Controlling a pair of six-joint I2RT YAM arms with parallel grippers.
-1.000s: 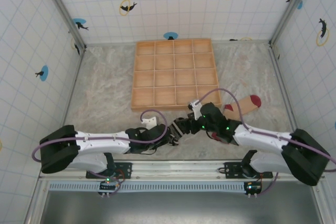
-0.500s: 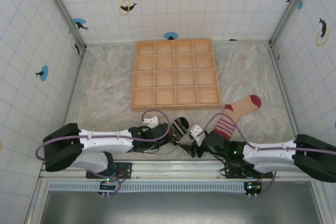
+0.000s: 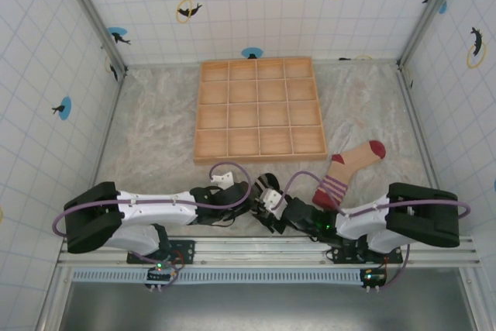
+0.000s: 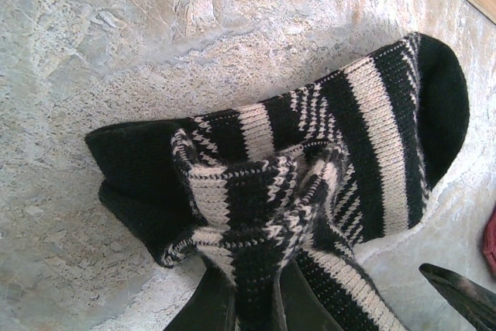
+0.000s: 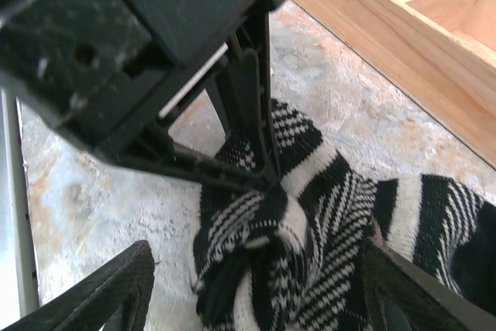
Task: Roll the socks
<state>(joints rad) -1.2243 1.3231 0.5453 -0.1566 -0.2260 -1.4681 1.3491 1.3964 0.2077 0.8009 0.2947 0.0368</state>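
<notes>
**Item 1. Black-and-white striped sock** (image 3: pixel 266 184). It is bunched on the marbled table top (image 3: pixel 155 137), near the front edge and between the 2 arms. In the left wrist view the sock (image 4: pixel 325 176) is folded over itself. Its black toe end points towards the tray, and a gathered ridge of fabric rises at the near side.

**Item 2. Left gripper** (image 4: pixel 252 304). The jaws are nearly closed and pinch the gathered ridge of the striped sock between them. From the right wrist view the same gripper (image 5: pixel 260 172) comes in from the upper left, and its fingers converge on the fabric.

**Item 3. Right gripper** (image 5: pixel 256 300). The jaws are spread wide, 1 finger (image 5: pixel 108 288) on each side of the sock bundle (image 5: pixel 310 222). Whether they touch it cannot be told. From above the gripper (image 3: pixel 273 208) sits just beside the sock on its near right.

**Item 4. Tan sock** (image 3: pixel 350 167). It lies flat on the table, apart from the striped sock and right of the tray's near corner. The dark red toe points far-right and the red-striped cuff is nearest the right arm.

**Item 5. Wooden tray** (image 3: pixel 260 156). It has 16 compartments, 4 by 4, and stands at the far middle of the table.
</notes>
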